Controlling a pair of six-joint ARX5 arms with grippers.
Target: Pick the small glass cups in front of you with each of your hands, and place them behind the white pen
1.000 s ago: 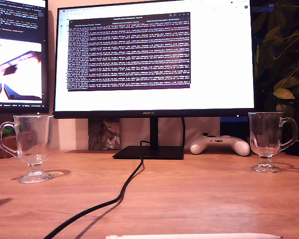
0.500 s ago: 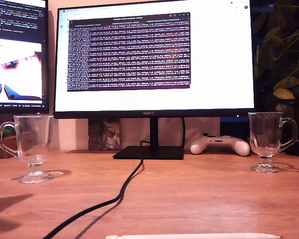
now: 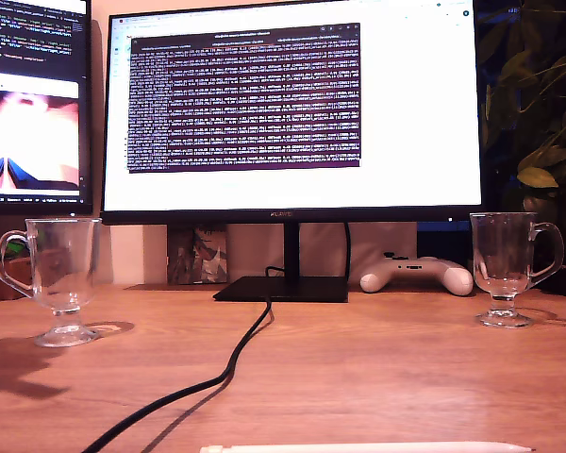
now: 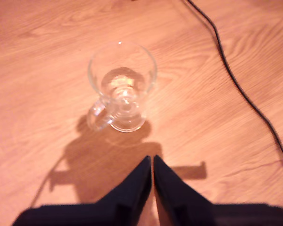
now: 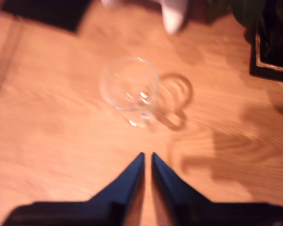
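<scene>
Two small glass cups stand on the wooden desk. One cup (image 3: 61, 276) is at the exterior view's left, the other (image 3: 506, 267) at its right. The white pen (image 3: 368, 447) lies along the front edge of that view. In the first wrist view my first gripper (image 4: 152, 159) hovers above the desk, short of a cup (image 4: 122, 92), jaws pressed together and holding nothing. In the second wrist view my second gripper (image 5: 147, 155) hangs likewise before the other cup (image 5: 129, 87), jaws nearly touching. Neither gripper shows in the exterior view.
A black cable (image 3: 212, 377) runs from the monitor stand (image 3: 283, 288) toward the front; it also passes beside the first cup as the cable (image 4: 240, 89). A white game controller (image 3: 417, 275) lies behind the cups. A plant (image 3: 538, 113) fills the exterior view's right.
A dark shadow on the desk at the exterior view's left has grown and crept toward the cup there. The cups, pen and cable have not moved.
</scene>
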